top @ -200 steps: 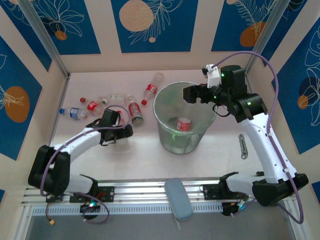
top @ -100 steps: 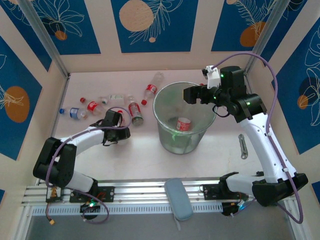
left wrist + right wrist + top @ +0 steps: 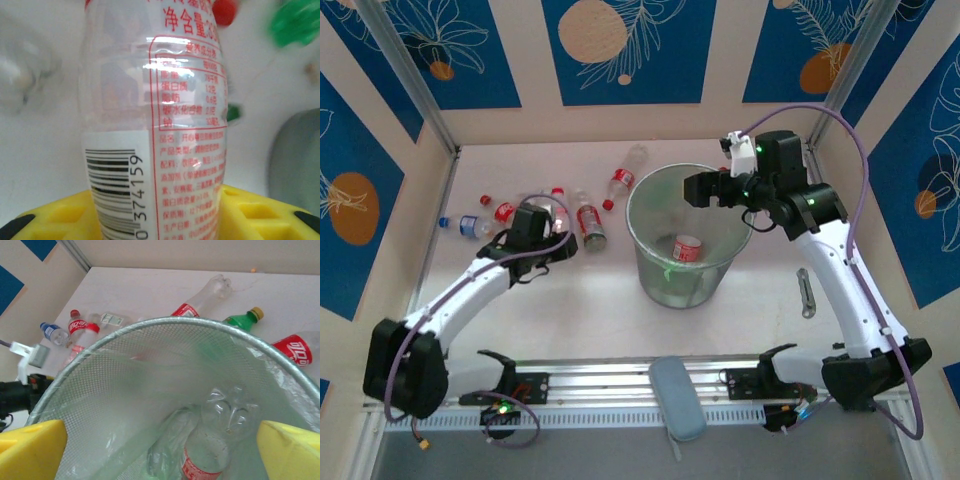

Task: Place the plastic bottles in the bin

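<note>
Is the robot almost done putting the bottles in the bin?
Not nearly. Done: at least one bottle lies in the bin. In hand: the left jaws are closed on a red-labelled bottle, not yet over the bin. The right jaws hang open above the bin, empty. Left: several more on the table, like the blue-capped bottle and the green bottle.

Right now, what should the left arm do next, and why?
Probably lift the bottle and carry it right toward the bin: the left jaws look closed around its red-labelled body, and the bin stands open-topped to the right.
</note>
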`<action>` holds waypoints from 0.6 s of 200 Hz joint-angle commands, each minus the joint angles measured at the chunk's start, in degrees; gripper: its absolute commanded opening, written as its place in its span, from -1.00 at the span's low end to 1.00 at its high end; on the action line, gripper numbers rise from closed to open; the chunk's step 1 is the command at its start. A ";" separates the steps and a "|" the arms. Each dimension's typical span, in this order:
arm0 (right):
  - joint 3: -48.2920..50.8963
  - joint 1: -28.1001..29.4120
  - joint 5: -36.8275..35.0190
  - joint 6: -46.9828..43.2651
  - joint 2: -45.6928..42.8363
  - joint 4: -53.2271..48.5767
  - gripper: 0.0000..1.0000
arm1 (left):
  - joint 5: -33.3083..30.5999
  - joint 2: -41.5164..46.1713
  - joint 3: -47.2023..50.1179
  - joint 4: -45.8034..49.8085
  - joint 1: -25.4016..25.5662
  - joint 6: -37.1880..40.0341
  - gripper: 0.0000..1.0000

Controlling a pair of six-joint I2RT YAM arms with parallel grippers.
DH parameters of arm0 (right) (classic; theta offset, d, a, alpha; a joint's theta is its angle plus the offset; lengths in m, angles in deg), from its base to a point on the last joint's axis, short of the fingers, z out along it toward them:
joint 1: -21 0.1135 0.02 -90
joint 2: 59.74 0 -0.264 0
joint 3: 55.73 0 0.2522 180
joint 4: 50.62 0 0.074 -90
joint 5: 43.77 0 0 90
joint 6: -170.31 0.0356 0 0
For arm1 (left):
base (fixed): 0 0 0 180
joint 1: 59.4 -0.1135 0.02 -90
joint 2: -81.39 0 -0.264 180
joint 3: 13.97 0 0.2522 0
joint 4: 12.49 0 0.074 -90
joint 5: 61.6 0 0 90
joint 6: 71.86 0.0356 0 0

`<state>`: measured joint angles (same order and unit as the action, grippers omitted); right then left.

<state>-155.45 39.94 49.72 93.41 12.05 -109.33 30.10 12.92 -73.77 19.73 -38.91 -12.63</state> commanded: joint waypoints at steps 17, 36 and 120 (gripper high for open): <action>-4.98 2.19 4.83 1.48 2.08 1.38 0.95 | 7.86 7.41 -3.94 -5.35 1.89 5.44 -0.12; -6.84 3.59 8.44 2.78 3.54 3.29 0.95 | 11.15 9.11 -6.07 -8.50 4.32 6.95 -0.13; -17.52 12.47 13.83 8.72 16.26 9.79 0.94 | 16.32 10.63 -9.46 -18.38 15.94 12.59 -0.18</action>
<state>-170.27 51.44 61.08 99.14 25.49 -101.96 44.02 22.76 -81.99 6.01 -24.83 -2.83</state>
